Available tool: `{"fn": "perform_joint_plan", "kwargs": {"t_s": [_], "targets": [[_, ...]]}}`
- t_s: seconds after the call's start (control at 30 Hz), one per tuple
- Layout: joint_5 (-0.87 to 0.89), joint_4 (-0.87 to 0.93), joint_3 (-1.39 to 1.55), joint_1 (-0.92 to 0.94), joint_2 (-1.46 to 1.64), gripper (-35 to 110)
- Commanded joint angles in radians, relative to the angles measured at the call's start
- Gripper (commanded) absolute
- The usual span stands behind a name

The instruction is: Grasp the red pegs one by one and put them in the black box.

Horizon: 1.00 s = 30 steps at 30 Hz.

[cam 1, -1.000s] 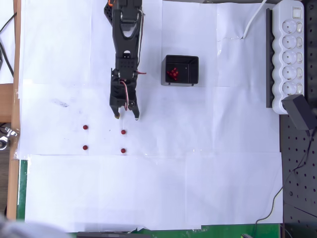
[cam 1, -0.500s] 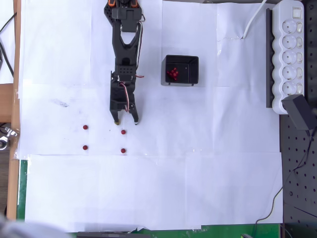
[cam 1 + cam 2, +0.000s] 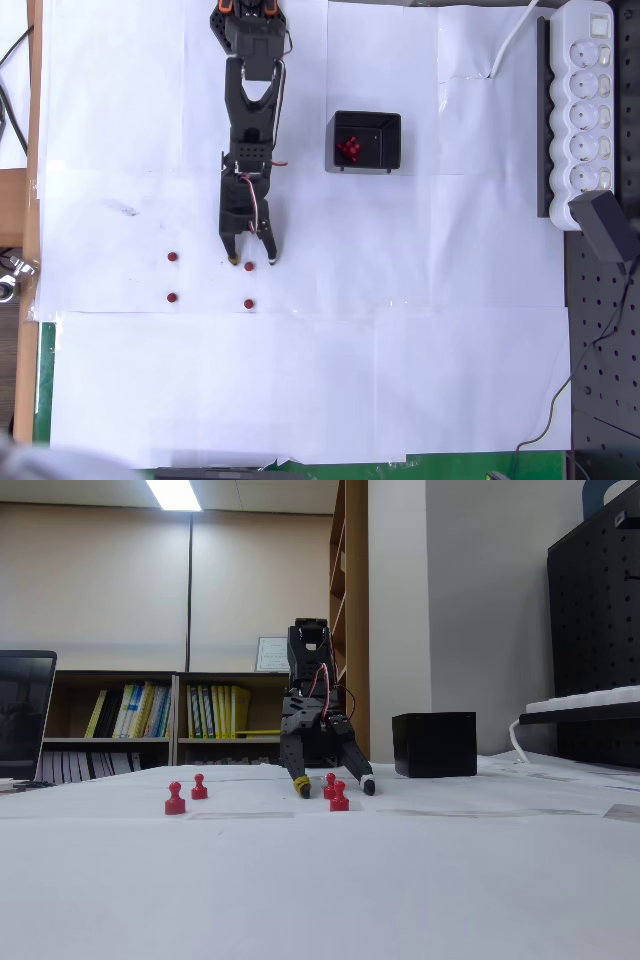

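White paper holds the open hand (image 3: 252, 263) astride one red peg (image 3: 329, 784), leaving it in full view overhead.

From overhead, your gripper (image 3: 252, 263) sits down on the paper-covered table (image 3: 300, 380), fingers spread either side of one peg (image 3: 248, 266). Directly below it in that view lies a second peg (image 3: 248, 303). Off to the left you've got two more, one (image 3: 172, 257) above the other (image 3: 172, 298), well apart from the gripper. The black box (image 3: 366, 141) stands up and to the right of the gripper, with a cluster of pegs (image 3: 349, 149) inside. Along the right edge runs the power strip (image 3: 584, 110). In the fixed view, the box (image 3: 434, 744) sits right of the arm and farther back.
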<state>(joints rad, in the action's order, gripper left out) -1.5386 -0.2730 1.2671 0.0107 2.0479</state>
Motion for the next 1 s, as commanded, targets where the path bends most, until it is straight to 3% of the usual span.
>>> {"fn": "perform_joint_plan", "kwargs": {"t_s": [0.0,0.97], "targets": [[-0.009,-0.021,0.031,0.008,0.017,27],[-0.077,-0.023,0.038,-0.069,0.018,15]]}}
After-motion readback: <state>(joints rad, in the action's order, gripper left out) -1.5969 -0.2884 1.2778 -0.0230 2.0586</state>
